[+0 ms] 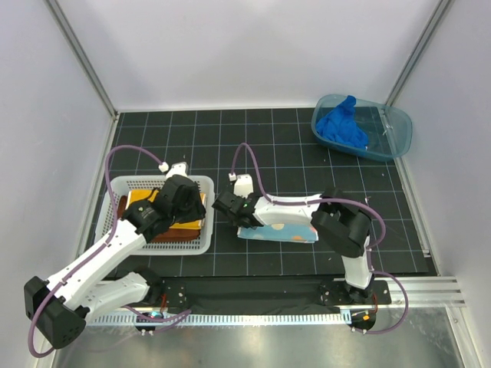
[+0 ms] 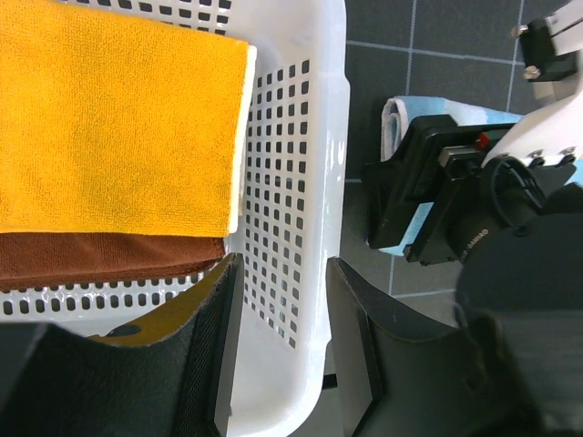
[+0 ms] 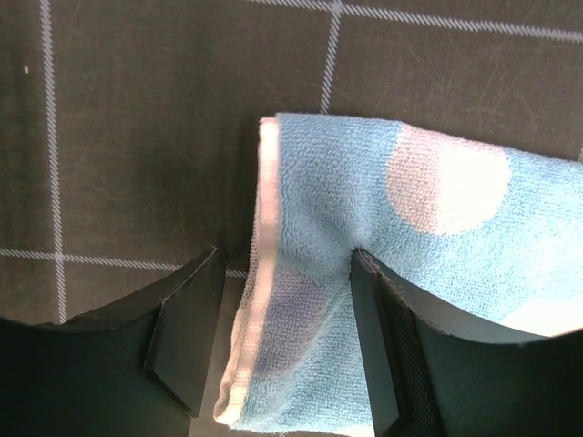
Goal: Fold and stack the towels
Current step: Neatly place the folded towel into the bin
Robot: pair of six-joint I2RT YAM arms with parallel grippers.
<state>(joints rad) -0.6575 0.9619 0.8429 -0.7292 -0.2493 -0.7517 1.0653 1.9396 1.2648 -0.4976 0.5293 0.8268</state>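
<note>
Left fingers [image 2: 364, 364] straddling basket [image 2: 282, 137] wall, brown towel [image 2: 100, 257] mostly covered

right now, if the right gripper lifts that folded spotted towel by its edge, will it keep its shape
Probably not: the spotted towel looks like soft terry in loose layers, so it would likely droop and unfold. It seems light, and its nap should resist slipping.

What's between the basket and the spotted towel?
Only bare black mat, shown in the left wrist view; the right gripper straddles the spotted towel's edge.
</note>
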